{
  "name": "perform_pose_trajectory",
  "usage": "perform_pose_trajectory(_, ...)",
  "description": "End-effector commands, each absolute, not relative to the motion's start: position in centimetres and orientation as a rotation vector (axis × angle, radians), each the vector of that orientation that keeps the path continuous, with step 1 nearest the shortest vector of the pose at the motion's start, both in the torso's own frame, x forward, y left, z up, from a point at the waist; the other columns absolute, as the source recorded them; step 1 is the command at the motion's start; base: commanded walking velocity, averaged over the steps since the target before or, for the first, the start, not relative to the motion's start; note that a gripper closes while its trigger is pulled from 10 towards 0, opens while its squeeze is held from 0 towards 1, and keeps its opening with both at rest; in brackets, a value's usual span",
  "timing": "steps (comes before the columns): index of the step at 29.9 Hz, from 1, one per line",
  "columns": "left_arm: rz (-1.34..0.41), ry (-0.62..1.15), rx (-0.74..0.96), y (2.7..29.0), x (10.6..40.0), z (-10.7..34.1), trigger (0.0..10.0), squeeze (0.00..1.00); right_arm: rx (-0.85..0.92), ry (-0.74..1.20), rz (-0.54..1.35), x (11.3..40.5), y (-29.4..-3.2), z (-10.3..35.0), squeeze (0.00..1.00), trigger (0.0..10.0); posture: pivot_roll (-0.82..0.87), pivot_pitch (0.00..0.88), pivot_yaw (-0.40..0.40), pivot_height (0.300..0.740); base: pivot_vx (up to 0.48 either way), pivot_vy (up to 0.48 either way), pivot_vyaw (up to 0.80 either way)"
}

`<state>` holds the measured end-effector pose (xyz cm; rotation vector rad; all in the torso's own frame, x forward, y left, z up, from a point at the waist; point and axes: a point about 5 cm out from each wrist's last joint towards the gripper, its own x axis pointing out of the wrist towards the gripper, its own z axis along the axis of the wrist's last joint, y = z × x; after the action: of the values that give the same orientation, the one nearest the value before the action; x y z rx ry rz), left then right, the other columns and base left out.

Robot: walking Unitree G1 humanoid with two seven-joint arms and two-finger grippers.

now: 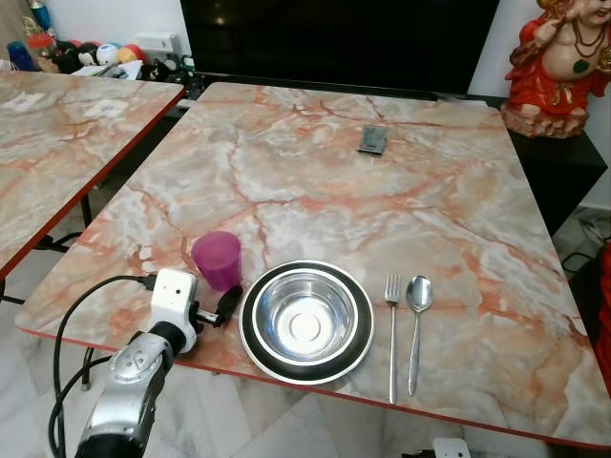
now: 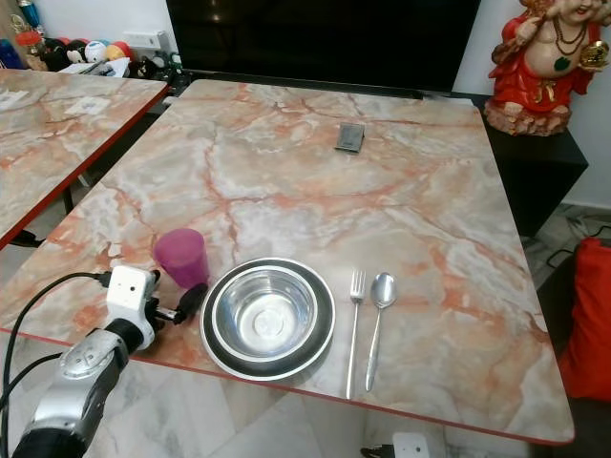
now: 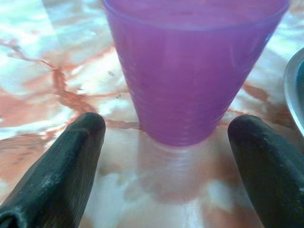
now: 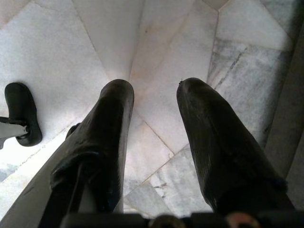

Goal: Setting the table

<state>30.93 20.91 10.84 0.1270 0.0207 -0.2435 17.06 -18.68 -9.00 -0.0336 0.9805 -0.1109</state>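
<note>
A purple plastic cup (image 1: 218, 259) stands upright on the marble table (image 1: 315, 181), just left of a steel bowl (image 1: 305, 314) that sits on a dark-rimmed plate (image 1: 256, 351). A fork (image 1: 391, 329) and a spoon (image 1: 416, 320) lie side by side to the right of the plate. My left gripper (image 1: 227, 303) hovers at the table's near edge, just in front of the cup. In the left wrist view the cup (image 3: 190, 66) stands a short way beyond the open fingers (image 3: 61, 171), apart from them. My right gripper (image 4: 154, 102) hangs open over the floor.
A small dark flat object (image 1: 372, 139) lies far back on the table. A second marble table (image 1: 57, 143) stands to the left across a narrow gap. A red figurine (image 1: 558, 62) sits at the back right beside a large dark screen (image 1: 334, 38). White tile floor (image 4: 95, 38) lies below.
</note>
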Motion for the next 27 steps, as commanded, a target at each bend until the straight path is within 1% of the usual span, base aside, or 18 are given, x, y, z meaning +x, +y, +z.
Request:
perform_pose_trajectory(1,-0.229,0.008,0.121,21.2,30.7,11.3,10.0,0.00,-0.037,1.000,-0.108,16.6,-18.6,-9.2,0.00,10.0,0.02,0.122,-0.006,0.740,0.000,0.000,0.00)
perform_pose_trajectory(4,-0.225,-0.001,0.119,21.4,29.8,11.5,10.0,0.00,-0.036,1.000,-0.109,16.6,-18.6,-9.2,0.00,10.0,0.02,0.122,-0.006,0.740,0.000,0.000,0.00)
perform_pose_trajectory(6,-0.226,-0.001,0.146,21.8,28.6,11.7,10.0,0.00,-0.036,1.000,-0.110,16.6,-18.6,-9.2,0.00,10.0,0.03,0.124,-0.009,0.740,0.000,0.000,0.00)
perform_pose_trajectory(9,-0.221,0.002,0.157,22.2,28.0,11.7,10.0,0.00,-0.036,0.999,-0.110,16.6,-18.7,-9.2,0.00,10.0,0.03,0.123,-0.009,0.740,0.000,0.000,0.00)
perform_pose_trajectory(10,-0.194,0.005,0.158,22.8,27.1,11.7,10.0,0.00,-0.037,0.999,-0.111,16.6,-18.7,-9.2,0.00,10.0,0.03,0.124,-0.010,0.740,0.000,0.000,0.00)
perform_pose_trajectory(14,-0.133,0.011,0.160,23.8,26.0,11.6,10.0,0.00,-0.037,0.999,-0.112,16.6,-18.7,-9.2,0.00,10.0,0.04,0.125,-0.012,0.740,0.000,0.000,0.00)
perform_pose_trajectory(15,-0.093,0.025,0.167,24.4,25.4,11.2,10.0,0.00,-0.038,0.999,-0.112,16.7,-18.8,-9.2,0.00,10.0,0.04,0.124,-0.013,0.740,0.000,0.000,0.00)
perform_pose_trajectory(19,0.007,0.035,0.169,25.4,23.7,10.4,10.0,0.00,-0.039,0.999,-0.113,16.7,-18.8,-9.2,0.00,10.0,0.04,0.124,-0.014,0.740,0.000,0.000,0.00)
perform_pose_trajectory(22,0.141,0.020,0.215,26.7,22.4,9.9,10.0,0.00,-0.041,1.000,-0.114,16.6,-18.9,-9.2,0.00,10.0,0.04,0.124,-0.014,0.740,0.000,0.000,0.00)
perform_pose_trajectory(23,0.231,0.003,0.249,27.7,21.7,9.9,10.0,0.00,-0.043,1.000,-0.115,16.7,-18.9,-9.2,0.00,10.0,0.05,0.125,-0.017,0.740,0.000,0.000,0.00)
perform_pose_trajectory(24,0.359,-0.009,0.284,29.4,21.0,10.0,10.0,0.00,-0.043,0.999,-0.116,16.7,-18.9,-9.2,0.00,10.0,0.05,0.125,-0.017,0.740,0.000,0.000,0.00)
perform_pose_trajectory(26,0.456,-0.009,0.311,30.7,20.4,9.9,10.0,0.00,-0.043,0.999,-0.116,16.7,-18.9,-9.2,0.00,10.0,0.05,0.123,-0.020,0.740,0.000,0.000,0.00)
perform_pose_trajectory(27,0.539,-0.002,0.324,31.8,19.7,9.8,10.0,0.00,-0.044,0.999,-0.116,16.7,-18.9,-9.2,0.00,10.0,0.05,0.123,-0.020,0.740,0.000,0.000,0.00)
